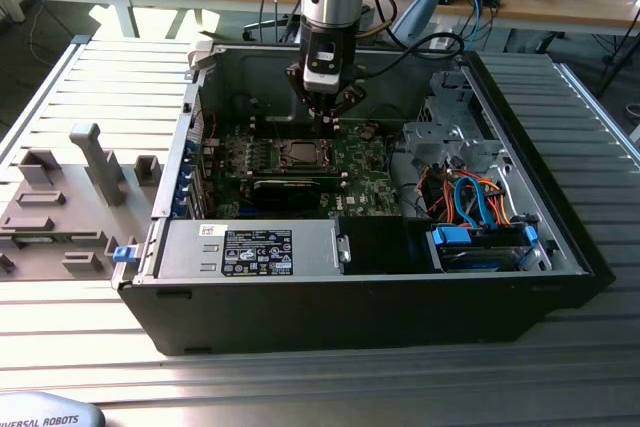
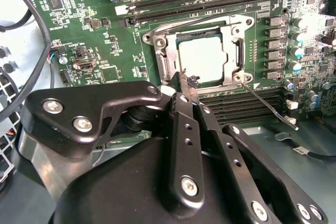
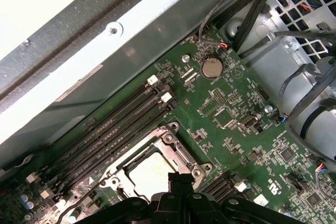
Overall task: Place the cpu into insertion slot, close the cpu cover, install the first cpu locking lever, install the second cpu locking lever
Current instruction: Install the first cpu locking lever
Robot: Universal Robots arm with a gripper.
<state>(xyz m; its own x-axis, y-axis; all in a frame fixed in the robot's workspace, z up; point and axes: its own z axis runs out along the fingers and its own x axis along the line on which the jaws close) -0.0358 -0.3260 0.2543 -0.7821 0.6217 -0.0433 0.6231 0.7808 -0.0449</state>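
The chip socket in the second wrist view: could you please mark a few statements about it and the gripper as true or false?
1. The chip lies in the socket. True.
2. The cover stands up open. False: it lies flat, framing the chip.
3. The gripper hangs outside the computer case. False: it is inside the case, at the socket's edge.
4. A thin lever juts out from a corner of the cover. True.
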